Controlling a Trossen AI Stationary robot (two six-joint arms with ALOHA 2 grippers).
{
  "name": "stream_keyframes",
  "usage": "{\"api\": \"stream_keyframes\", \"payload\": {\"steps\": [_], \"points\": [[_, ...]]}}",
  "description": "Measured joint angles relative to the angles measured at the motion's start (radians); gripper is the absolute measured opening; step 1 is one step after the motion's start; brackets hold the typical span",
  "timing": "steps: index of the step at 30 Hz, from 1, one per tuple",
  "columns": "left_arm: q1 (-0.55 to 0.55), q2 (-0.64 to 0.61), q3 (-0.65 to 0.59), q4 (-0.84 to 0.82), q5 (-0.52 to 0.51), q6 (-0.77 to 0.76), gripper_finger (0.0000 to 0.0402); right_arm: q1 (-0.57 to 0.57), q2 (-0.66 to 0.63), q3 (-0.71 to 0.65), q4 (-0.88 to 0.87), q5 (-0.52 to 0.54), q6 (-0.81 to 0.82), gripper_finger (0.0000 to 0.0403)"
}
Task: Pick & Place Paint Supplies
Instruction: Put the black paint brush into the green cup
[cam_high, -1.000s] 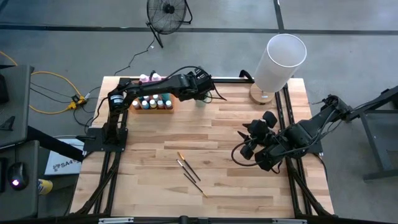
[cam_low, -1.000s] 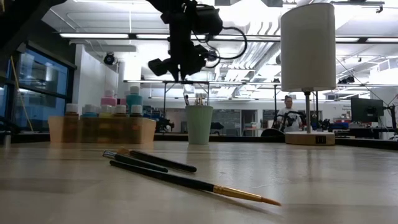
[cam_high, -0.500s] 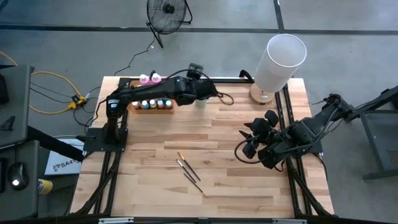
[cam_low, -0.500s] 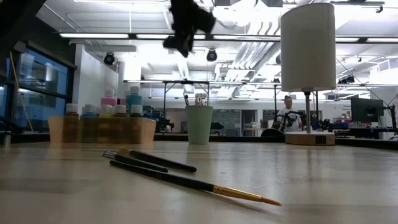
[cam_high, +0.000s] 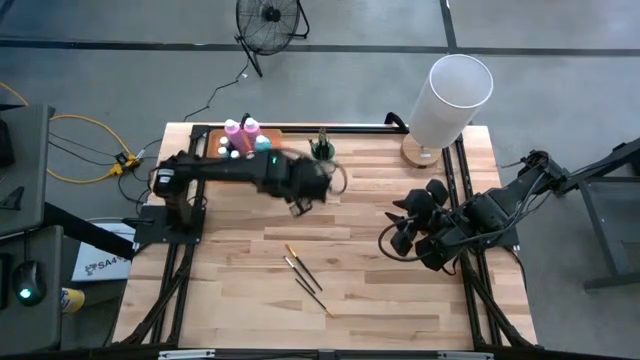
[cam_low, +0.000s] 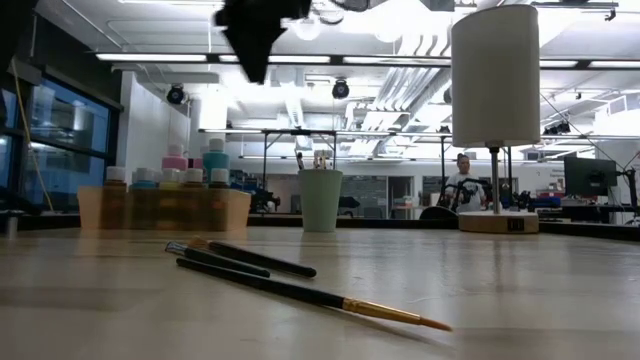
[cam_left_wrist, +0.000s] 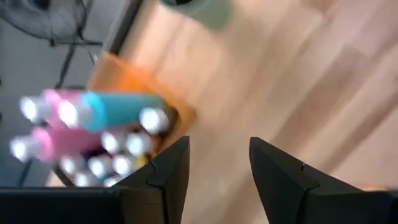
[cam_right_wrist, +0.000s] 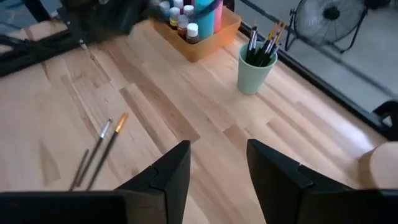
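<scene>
Three thin dark-handled brushes (cam_high: 305, 275) lie flat on the wood near the table's middle, also seen in the low view (cam_low: 262, 265) and the right wrist view (cam_right_wrist: 99, 146). Several more brushes stand in the green cup (cam_high: 322, 150) at the far edge. Small capped bottles and taller pink and blue bottles (cam_left_wrist: 93, 115) stand in the orange tray (cam_right_wrist: 214, 38). My left gripper (cam_high: 305, 190) hangs open over bare wood, nearer than the cup, with nothing between its fingers (cam_left_wrist: 217, 149). My right gripper (cam_high: 395, 235) waits open at the right, also holding nothing (cam_right_wrist: 217, 152).
A white lamp (cam_high: 450, 95) on a round wooden base stands at the far right corner. The orange tray (cam_high: 270, 135) and the green cup (cam_low: 320, 198) stand along the far edge. Bare wood lies around the loose brushes and toward the near edge.
My left gripper has left its place above the green cup, risen, and swung toward the table's near edge and somewhat left, rolling about its own line as it went. The three brushes on the table have not moved.
</scene>
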Motion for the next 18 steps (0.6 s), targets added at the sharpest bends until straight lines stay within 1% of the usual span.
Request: {"api": "stream_keyframes", "payload": {"steps": [3,5,6,8,10,12,13,16,18], "points": [[-0.072,-0.069,-0.168,0.076,0.005,-0.064,0.0161,-0.004,0.0,0.0,0.0,-0.024,0.033,0.0152],[-0.119,-0.122,-0.303,0.117,0.026,-0.06,0.0161,-0.004,0.0,0.0,-0.001,-0.062,0.036,0.0152],[-0.138,-0.153,-0.376,0.179,0.045,-0.037,0.0161,-0.004,0.0,0.0,-0.001,-0.08,0.037,0.0152],[-0.164,-0.206,-0.515,0.308,0.115,0.052,0.0161,-0.004,0.0,0.0,-0.001,-0.112,0.037,0.0152],[-0.172,-0.26,-0.641,0.462,0.239,0.197,0.0161,-0.004,0.0,0.0,0.004,-0.145,0.042,0.0152],[-0.173,-0.295,-0.744,0.582,0.364,0.348,0.0161,-0.004,0.0,0.0,0.01,-0.173,0.043,0.0152],[-0.172,-0.304,-0.789,0.624,0.401,0.406,0.0161,-0.004,0.0,0.0,0.011,-0.186,0.043,0.0152],[-0.169,-0.307,-0.876,0.678,0.419,0.555,0.0161,-0.004,0.0,0.0,0.016,-0.209,0.039,0.0152],[-0.158,-0.299,-0.915,0.7,0.425,0.685,0.0161,-0.004,0.0,0.0,0.018,-0.223,0.038,0.0152]]}}
